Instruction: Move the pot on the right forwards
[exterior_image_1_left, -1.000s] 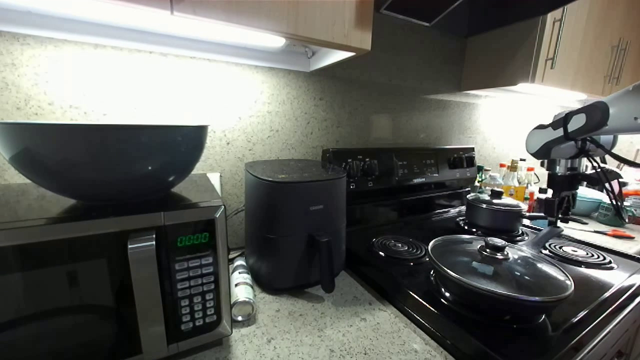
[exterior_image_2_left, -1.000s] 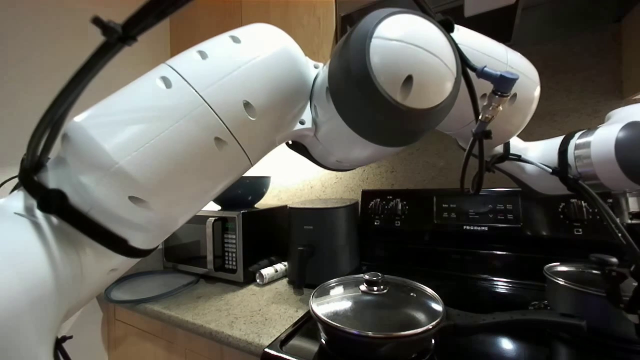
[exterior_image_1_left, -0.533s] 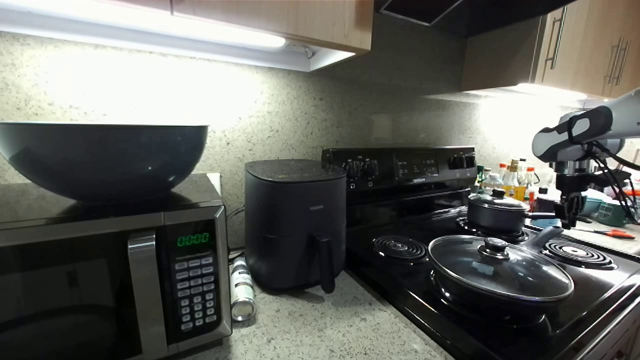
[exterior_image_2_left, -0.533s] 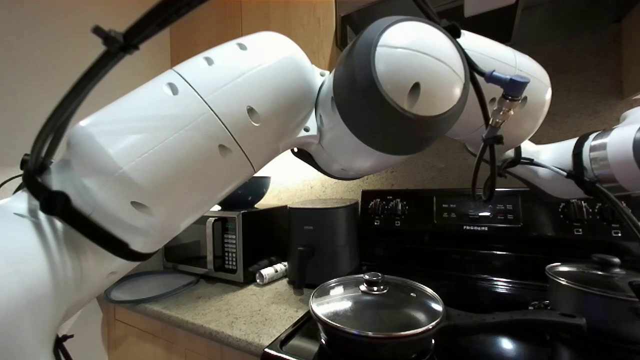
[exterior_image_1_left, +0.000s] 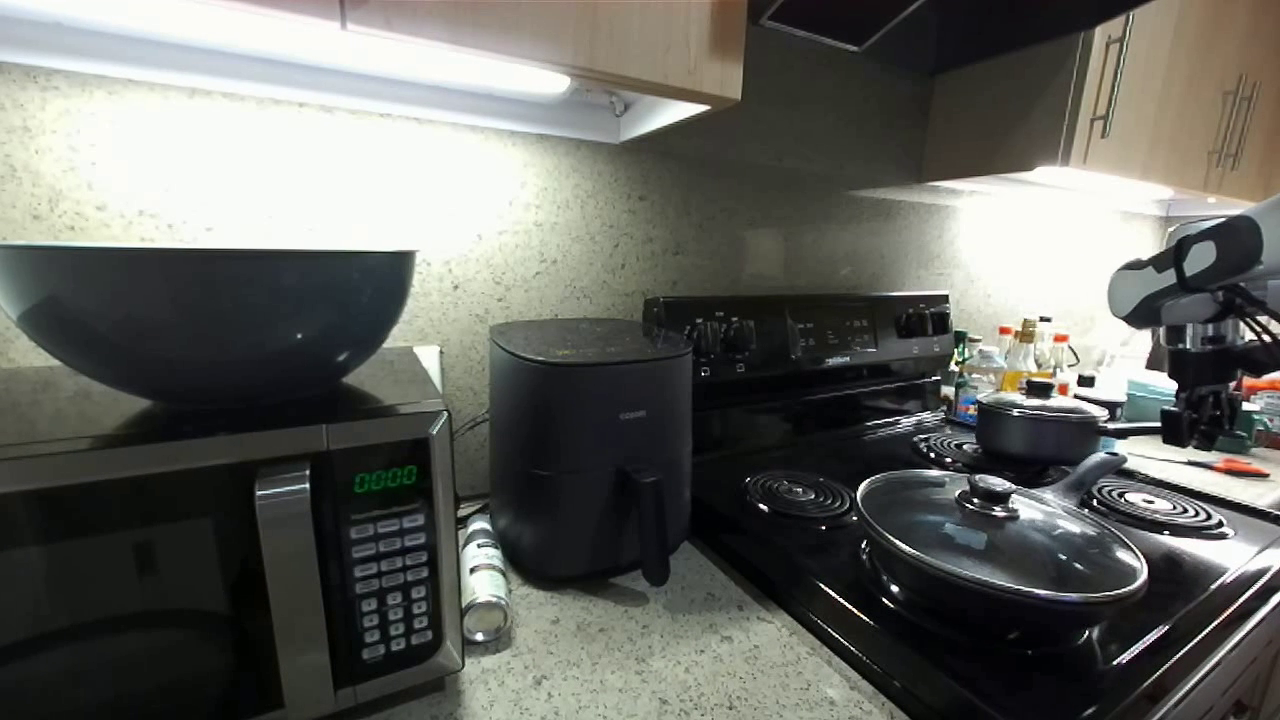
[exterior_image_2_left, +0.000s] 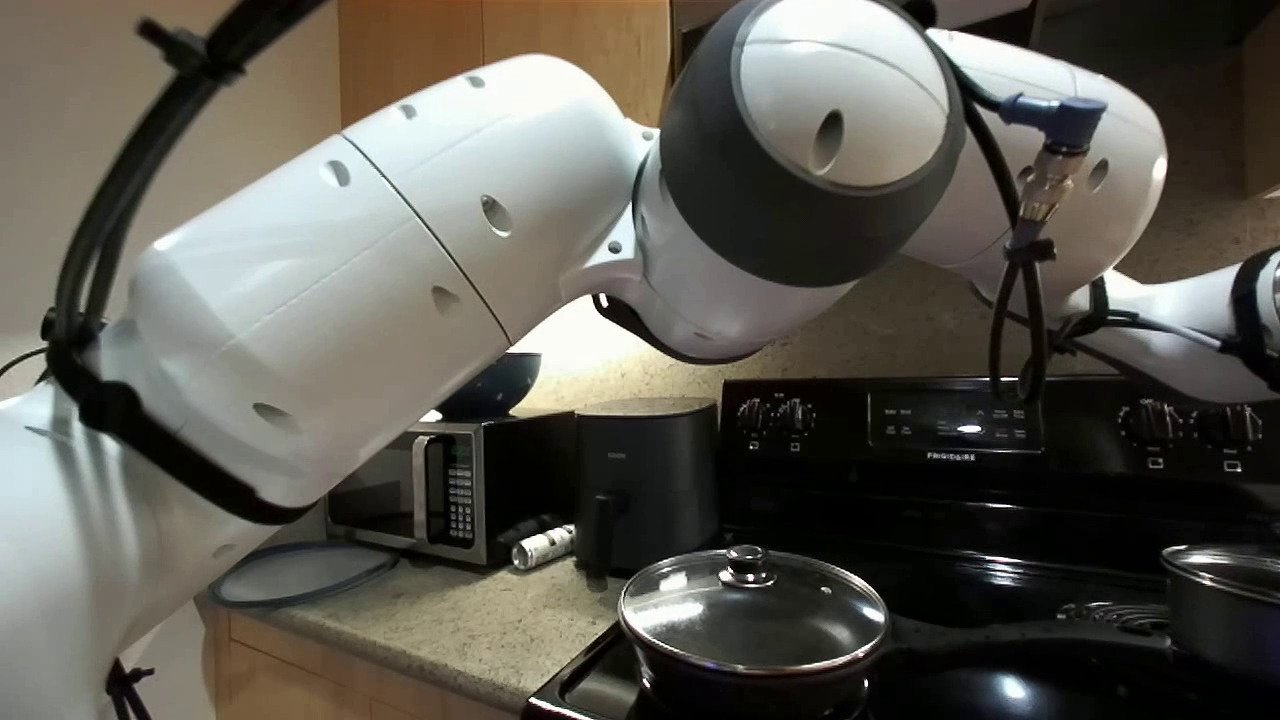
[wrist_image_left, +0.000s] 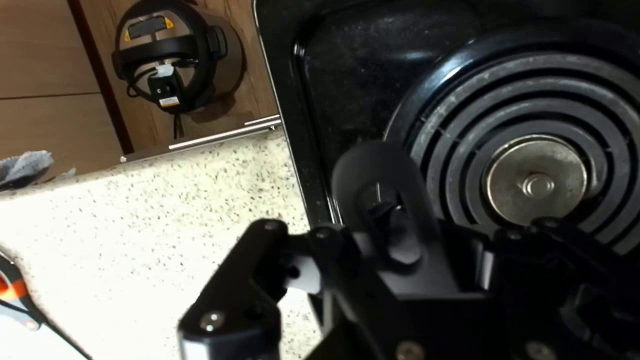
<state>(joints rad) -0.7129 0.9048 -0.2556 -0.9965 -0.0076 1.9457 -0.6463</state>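
The pot (exterior_image_1_left: 1035, 438) is dark grey, round and deep, with a glass lid and black knob. It stands toward the back of the stove, partly off its coil; whether it sits flat, I cannot tell. In an exterior view the pot (exterior_image_2_left: 1228, 620) is cut off by the frame edge. Its straight handle (exterior_image_1_left: 1130, 429) runs to my gripper (exterior_image_1_left: 1195, 430). In the wrist view the handle's looped end (wrist_image_left: 375, 157) rises between the fingers of my gripper (wrist_image_left: 407, 245), which look closed on both its sides. The pot's body is hidden in the wrist view.
A wide pan (exterior_image_1_left: 1000, 550) with a domed glass lid sits in front of the pot, its handle (exterior_image_1_left: 1085, 478) pointing back toward the front right coil (exterior_image_1_left: 1155, 508). Bottles (exterior_image_1_left: 1020, 360) stand behind the pot. Scissors (exterior_image_1_left: 1235, 466) lie on the counter (wrist_image_left: 165, 240) beside the stove.
My gripper has closed on the handle and moved rightward in an exterior view. The pot has slid the same way with it, baring more of the back coil. The wide pan has not moved.
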